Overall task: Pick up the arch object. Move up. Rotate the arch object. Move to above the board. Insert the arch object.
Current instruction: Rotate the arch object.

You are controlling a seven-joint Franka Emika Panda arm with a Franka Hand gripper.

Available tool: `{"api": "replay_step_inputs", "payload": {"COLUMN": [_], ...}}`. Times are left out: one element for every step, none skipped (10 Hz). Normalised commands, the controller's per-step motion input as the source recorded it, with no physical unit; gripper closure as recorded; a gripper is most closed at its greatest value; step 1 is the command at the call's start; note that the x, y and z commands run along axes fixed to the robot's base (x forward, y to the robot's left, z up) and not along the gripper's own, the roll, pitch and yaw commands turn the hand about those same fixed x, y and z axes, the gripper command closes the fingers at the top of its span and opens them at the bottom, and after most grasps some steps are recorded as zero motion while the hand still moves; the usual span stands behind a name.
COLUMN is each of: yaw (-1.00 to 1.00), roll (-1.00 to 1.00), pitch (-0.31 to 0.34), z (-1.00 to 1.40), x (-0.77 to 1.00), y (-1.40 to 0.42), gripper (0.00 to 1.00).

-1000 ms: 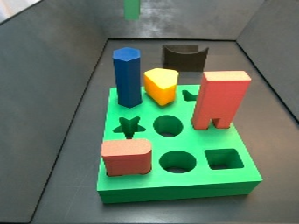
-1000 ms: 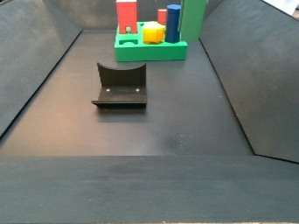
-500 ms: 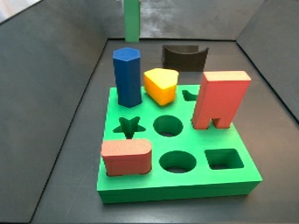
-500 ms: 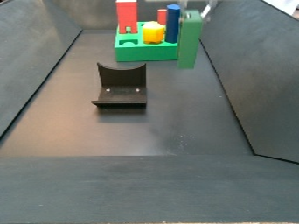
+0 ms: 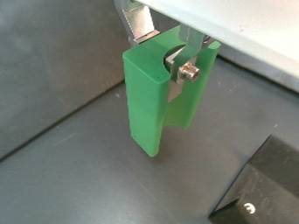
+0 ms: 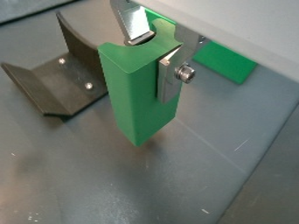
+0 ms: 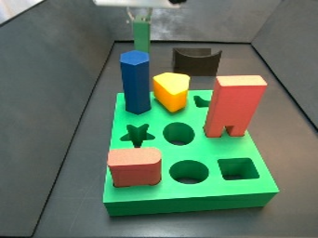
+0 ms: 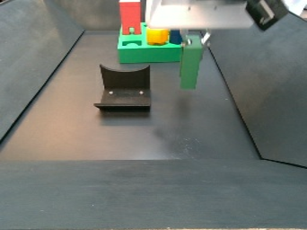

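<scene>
- Dark floor point(image 8: 132, 135) under me carries the fixture point(image 8: 122, 88) near its middle.
- The board point(image 7: 187, 158) lies flat at the far end.
- My hand point(image 8: 192, 38) hangs above the floor, clamping the arch object point(image 8: 189, 63).

Tool point(image 8: 188, 38) holds arch object point(image 8: 189, 63) beside fixture point(image 8: 122, 87).

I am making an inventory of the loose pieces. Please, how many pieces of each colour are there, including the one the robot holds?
Green: 1, the arch held in the gripper, off the board
Blue: 1
Yellow: 1
Red: 2
Total: 5
</scene>
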Motion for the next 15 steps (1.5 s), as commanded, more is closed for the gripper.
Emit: {"api": "replay_step_inputs", "payload": {"yaw": [-0.01,-0.02,-0.02,-0.02,-0.02,-0.02,-0.02,-0.02,-0.02,-0.02,-0.02,-0.01,-1.00,-1.00,-1.00], "roll": [-0.15,-0.17,-0.17,-0.18,0.01,0.01,0.01,0.02,0.02,0.04,0.05,0.06,0.01,0.01,0.00], "pitch": [-0.076,-0.077,-0.075,-0.068,-0.051,-0.047,-0.029,-0.007,0.002,0.022,0.036,0.044,0.008,0.006,0.004], "z": [-0.78,-0.59,-0.45,-0.26,0.00,1.00,1.00,1.00,0.92,0.71,0.48,0.31,0.00,-0.14,-0.12], "x": [0.03,0.02,0.03,0.03,0.00,0.00,-0.02,-0.03,-0.04,-0.02,-0.02,-0.02,0.00,0.02,0.03], "y": [0.01,0.01,0.01,0.01,0.00,0.00,0.00,0.01,0.01,0.01,0.01,0.01,0.08,0.08,0.07], "gripper": [1.00,1.00,1.00,1.00,0.00,0.00,0.00,0.00,0.00,0.00,0.00,0.00,0.00,0.00,0.00]}}
